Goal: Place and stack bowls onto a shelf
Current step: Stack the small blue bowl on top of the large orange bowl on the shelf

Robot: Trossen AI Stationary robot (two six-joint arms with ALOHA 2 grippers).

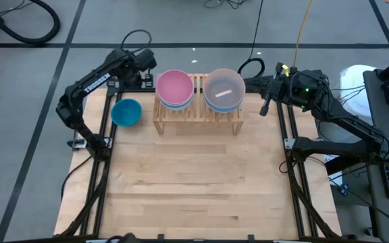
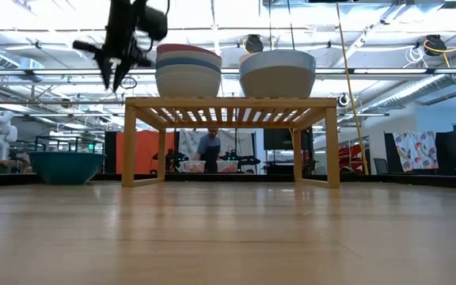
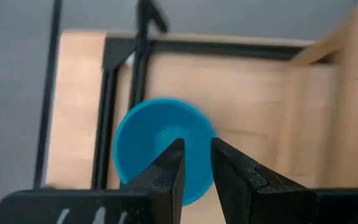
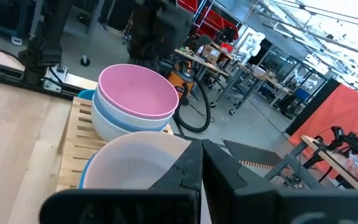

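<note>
The light-wood slatted shelf (image 1: 198, 113) stands at the table's far middle. It carries two stacks of bowls: the left stack has a pink bowl (image 1: 175, 88) on top, the right stack a pale grey bowl (image 1: 223, 89) on top. Both stacks show in the low view (image 2: 188, 70) (image 2: 277, 73). A blue bowl (image 1: 126, 112) sits upright on the table left of the shelf. My left gripper (image 2: 114, 77) hangs in the air above it, left of the pink stack, fingers pointing down, narrowly open and empty (image 3: 197, 149). My right gripper (image 1: 265, 108) is shut and empty right of the shelf (image 4: 202, 148).
Black frame rails (image 1: 107, 128) (image 1: 290, 135) run along the table's left and right sides. The wide near half of the wooden table (image 1: 194, 196) holds nothing. A person (image 2: 209, 150) stands in the room behind the table.
</note>
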